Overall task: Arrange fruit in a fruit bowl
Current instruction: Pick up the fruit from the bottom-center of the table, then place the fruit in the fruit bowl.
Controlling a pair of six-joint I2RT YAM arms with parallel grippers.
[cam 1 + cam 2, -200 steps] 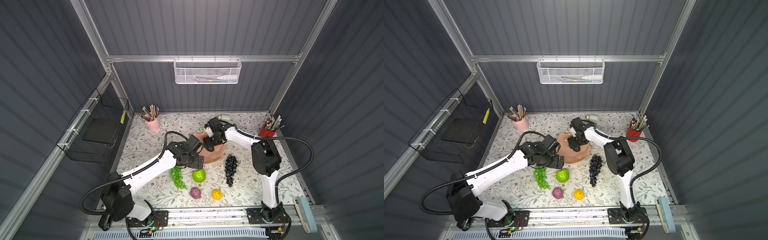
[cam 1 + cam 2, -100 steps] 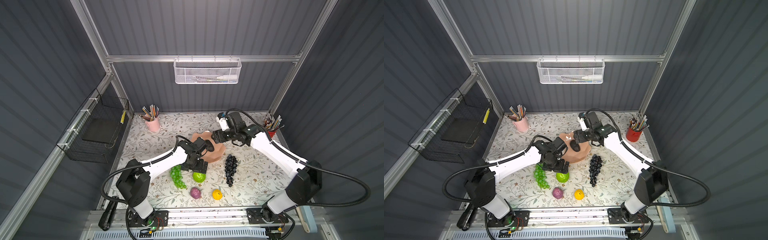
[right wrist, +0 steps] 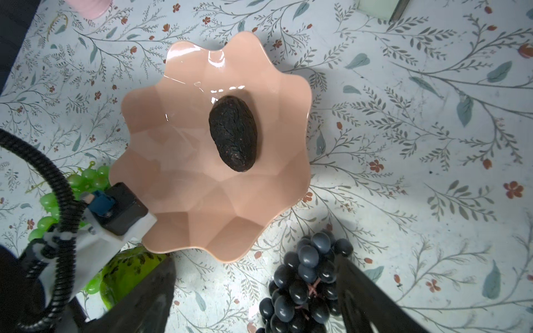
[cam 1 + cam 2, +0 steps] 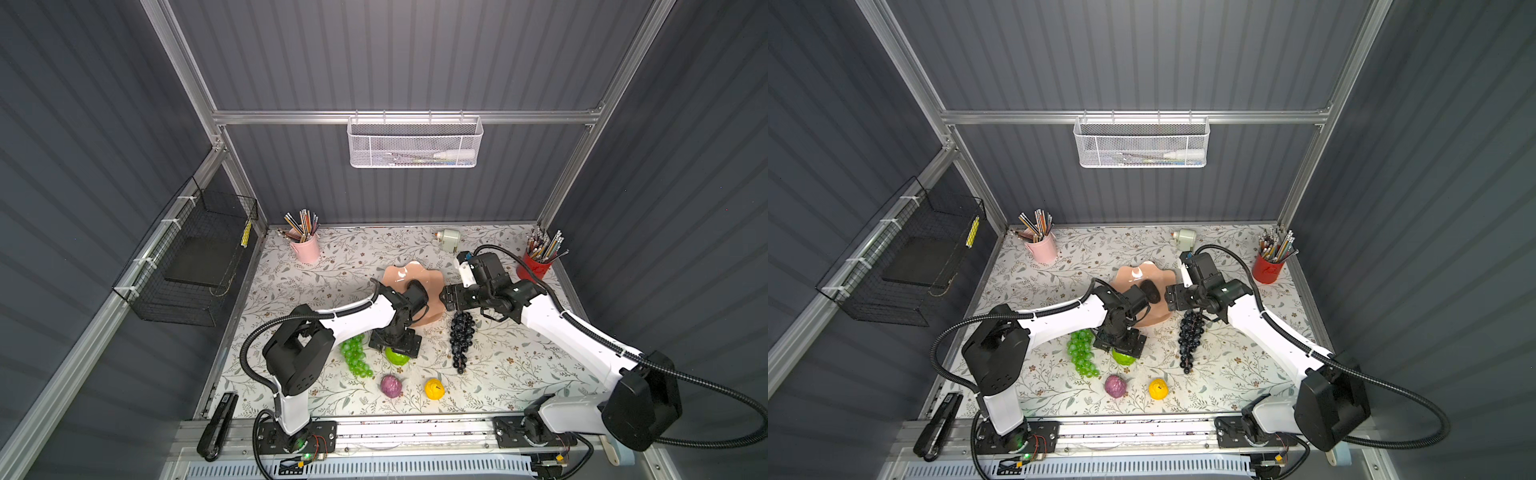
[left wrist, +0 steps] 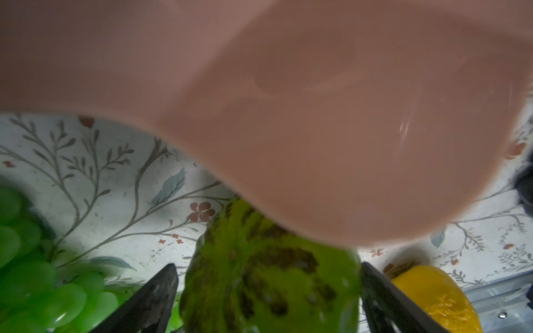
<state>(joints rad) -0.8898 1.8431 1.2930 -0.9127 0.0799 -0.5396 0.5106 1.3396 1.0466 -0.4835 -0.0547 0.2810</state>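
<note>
The salmon-pink fruit bowl [image 4: 399, 272] [image 3: 178, 161] stands mid-table with the dark avocado [image 4: 1149, 291] [image 3: 233, 135] lying in it. My left gripper [image 4: 395, 345] [image 5: 267, 268] is open, low in front of the bowl, its fingers [image 5: 153, 299] on either side of the bumpy lime-green fruit [image 4: 397, 358] [image 5: 259, 259]. My right gripper [image 4: 451, 300] [image 3: 255, 276] is open at the bowl's right edge, above the top of the dark grape bunch [image 4: 461, 338] [image 3: 308, 279]. On the table lie the green grape bunch [image 4: 355, 361], the small purple fruit [image 4: 390, 385] and the small yellow fruit [image 4: 434, 388].
A pink pencil cup [image 4: 306, 249] stands at the back left, a red pencil cup [image 4: 536, 266] at the back right, a small pale green device [image 4: 449, 240] behind the bowl. A black wire basket [image 4: 187, 266] hangs on the left wall.
My right gripper has drawn back from over the bowl to its right edge and opened wider; the avocado stays in the bowl. My left gripper has come down around the lime-green fruit.
</note>
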